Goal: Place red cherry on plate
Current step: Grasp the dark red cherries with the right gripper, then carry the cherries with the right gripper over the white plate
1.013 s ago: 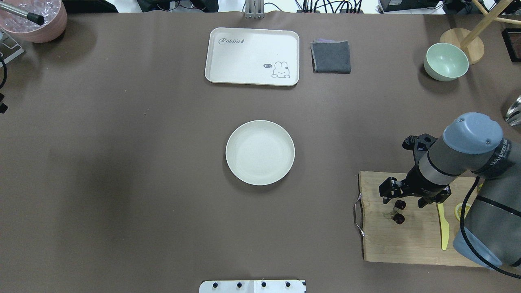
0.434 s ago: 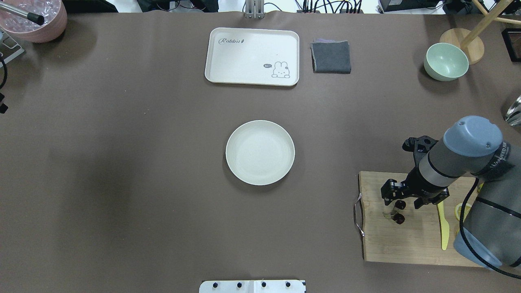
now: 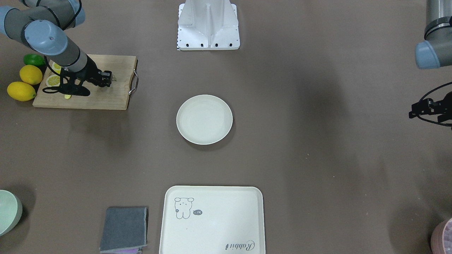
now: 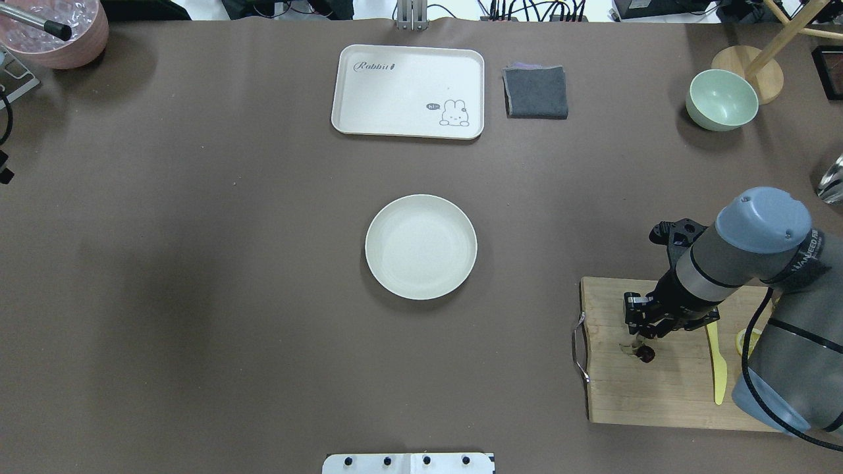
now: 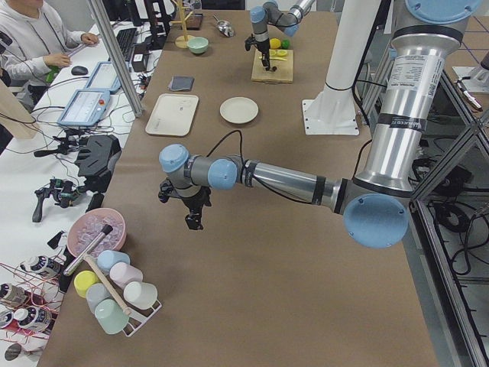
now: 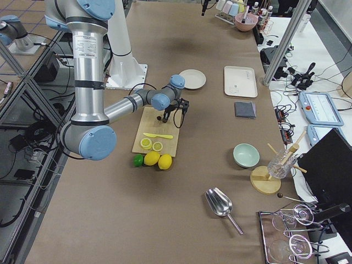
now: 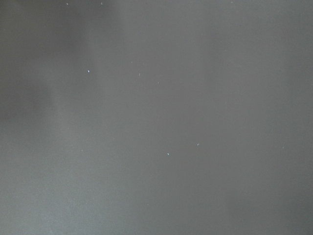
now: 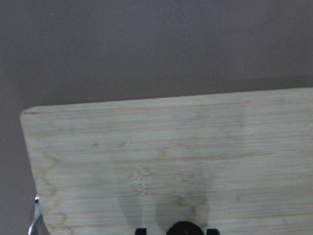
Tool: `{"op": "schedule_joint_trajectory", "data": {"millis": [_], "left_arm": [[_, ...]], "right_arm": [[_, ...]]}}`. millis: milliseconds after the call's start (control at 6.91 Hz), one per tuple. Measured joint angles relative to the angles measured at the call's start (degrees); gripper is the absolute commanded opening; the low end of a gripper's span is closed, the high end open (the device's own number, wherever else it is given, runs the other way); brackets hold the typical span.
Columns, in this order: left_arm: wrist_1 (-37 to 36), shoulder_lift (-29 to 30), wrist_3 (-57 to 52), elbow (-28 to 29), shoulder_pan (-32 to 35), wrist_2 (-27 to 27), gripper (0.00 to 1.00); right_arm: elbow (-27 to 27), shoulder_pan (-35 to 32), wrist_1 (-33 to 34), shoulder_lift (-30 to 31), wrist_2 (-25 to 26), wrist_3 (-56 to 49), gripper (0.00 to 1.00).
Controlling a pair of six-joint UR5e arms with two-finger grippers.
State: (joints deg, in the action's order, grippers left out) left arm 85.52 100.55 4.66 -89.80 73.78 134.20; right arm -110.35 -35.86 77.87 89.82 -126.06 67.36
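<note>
The red cherry lies on the wooden cutting board at the table's right; one dark fruit and a pale stem show, the other is hidden under the hand. My right gripper points down onto it with its jaws about half closed and still closing. In the right wrist view a dark cherry sits between the two black fingertips at the bottom edge. The cream plate stands bare at the table's centre, well to the left of the board. My left gripper hovers over bare table at the far side; its jaws are unclear.
On the board lie a yellow knife and lemon slices, with whole lemons beside it. At the back stand a cream tray, a grey cloth and a green bowl.
My right gripper has dropped onto the cherry and its jaws are narrowing from wide open to close around it. The plate and the left arm have not moved.
</note>
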Motion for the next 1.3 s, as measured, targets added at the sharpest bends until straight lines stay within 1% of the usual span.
{"op": "schedule_joint_trajectory", "data": {"millis": [145, 434, 724, 868, 1303], "left_arm": [[0.0, 0.0, 0.0, 0.0, 0.0, 0.0, 0.98], [0.0, 0.0, 0.0, 0.0, 0.0, 0.0, 0.98], [0.0, 0.0, 0.0, 0.0, 0.0, 0.0, 0.98], [-0.1, 0.0, 0.0, 0.1, 0.0, 0.1, 0.98], [0.0, 0.0, -0.1, 0.5, 0.0, 0.2, 0.98]], "right_arm": [[0.0, 0.0, 0.0, -0.1, 0.0, 0.0, 0.04], [0.0, 0.0, 0.0, -0.5, -0.3, 0.1, 0.02], [1.1, -0.6, 1.7, -3.9, -0.8, 0.1, 0.02], [1.7, -1.7, 4.2, -6.7, -1.4, 0.0, 0.02], [3.1, -6.4, 16.0, -17.7, -4.4, -0.9, 0.02]]}}
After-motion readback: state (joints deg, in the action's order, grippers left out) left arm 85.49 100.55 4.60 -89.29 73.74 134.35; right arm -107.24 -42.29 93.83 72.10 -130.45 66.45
